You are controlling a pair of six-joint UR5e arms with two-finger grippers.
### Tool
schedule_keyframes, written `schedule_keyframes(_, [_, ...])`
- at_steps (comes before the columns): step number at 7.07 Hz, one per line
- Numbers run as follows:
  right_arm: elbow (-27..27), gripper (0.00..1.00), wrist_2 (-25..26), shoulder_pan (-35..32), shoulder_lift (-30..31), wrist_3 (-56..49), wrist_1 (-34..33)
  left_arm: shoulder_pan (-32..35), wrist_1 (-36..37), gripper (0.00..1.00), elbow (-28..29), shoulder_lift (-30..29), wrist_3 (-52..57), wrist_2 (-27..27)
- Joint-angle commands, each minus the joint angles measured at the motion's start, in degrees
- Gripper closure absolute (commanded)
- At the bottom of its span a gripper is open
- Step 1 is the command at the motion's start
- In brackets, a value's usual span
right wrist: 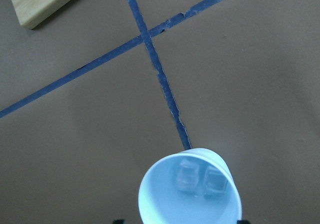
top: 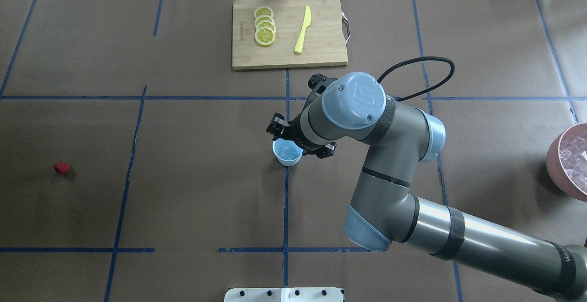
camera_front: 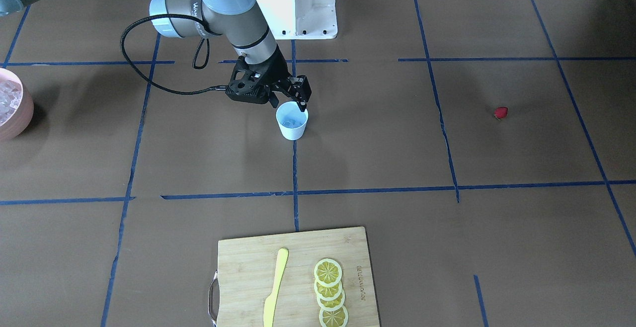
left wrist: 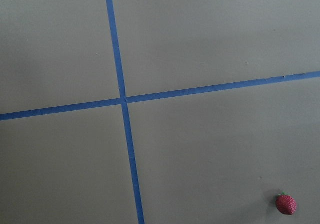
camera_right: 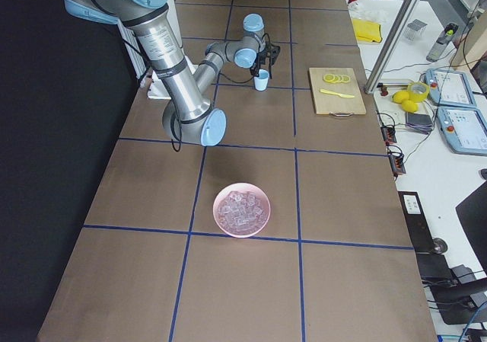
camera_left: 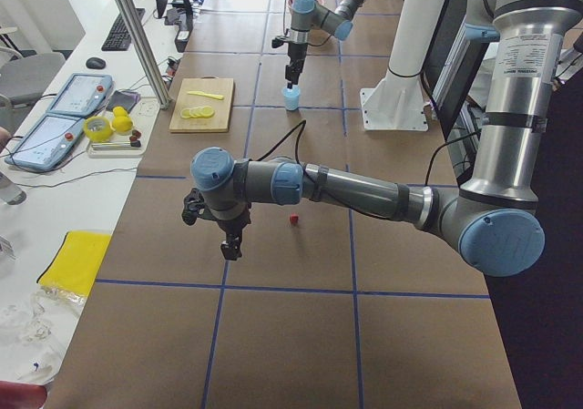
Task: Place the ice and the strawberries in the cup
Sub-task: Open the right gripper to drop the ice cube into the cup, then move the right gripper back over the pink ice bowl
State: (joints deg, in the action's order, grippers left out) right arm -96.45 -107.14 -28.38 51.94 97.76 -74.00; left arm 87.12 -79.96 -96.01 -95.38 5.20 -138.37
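Closest to our right wrist camera stands the small, pale blue-white, thin-walled tapered cup point(right wrist: 152, 201), with two clear glossy ice cubes point(right wrist: 187, 176) at its bottom; our right gripper point(camera_front: 287, 104) hangs just above it, fingers spread and empty, one on each side of the rim; we judge that a slanted retreat could clip that rim and tip the light cup, spilling the ice; the tiny bright red roundish strawberry point(camera_left: 293, 219) lies near our left gripper point(camera_left: 230, 250), well apart from the cup; whether those fingers are spread or closed we cannot tell; small and round, the berry may roll away from a misaligned pinch.
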Motion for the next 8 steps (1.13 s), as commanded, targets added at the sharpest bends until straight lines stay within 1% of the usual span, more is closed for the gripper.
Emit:
schedule_keyframes(1, [-0.32, 0.21, -0.09, -0.18, 0.0, -0.11, 0.0, 0.07, -0.02, 0.0, 0.03, 0.02, 0.07, 0.03])
schedule_keyframes(2, [-1.71, 0.21, -2.17, -2.53, 0.78, -0.2, -0.44, 0.07, -0.02, 0.0, 0.03, 0.02, 0.07, -0.06])
schedule_keyframes(3, [-4.77, 0.21, -6.89, -6.73, 4.1, -0.46, -1.14, 0.07, -0.02, 0.0, 0.03, 0.02, 0.07, 0.03])
schedule_keyframes(4, [-8.98, 0.21, -11.81, -12.52, 9.35, -1.16, -2.19, -0.02, -0.02, 0.0, 0.12, 0.02, 0.07, -0.06])
schedule_keyframes(5, [-12.42, 0.21, -15.08, -16.41, 14.54, -6.13, -2.29, 0.07, -0.02, 0.0, 0.12, 0.02, 0.07, -0.06])
schedule_keyframes(6, [-16.02, 0.21, -17.38, -19.49, 21.72, -11.92, -2.29, -0.02, -0.02, 0.0, 0.03, 0.02, 0.07, 0.03])
schedule_keyframes(7, [-17.53, 0.23, -21.84, -23.7, 27.02, -18.24, -2.2, -0.02, -0.02, 0.0, 0.12, 0.02, 0.07, 0.03])
schedule_keyframes(8, [-18.5, 0.23, -27.19, -30.18, 33.51, -29.62, -1.68, 0.07, -0.02, 0.0, 0.03, 0.02, 0.07, 0.03])
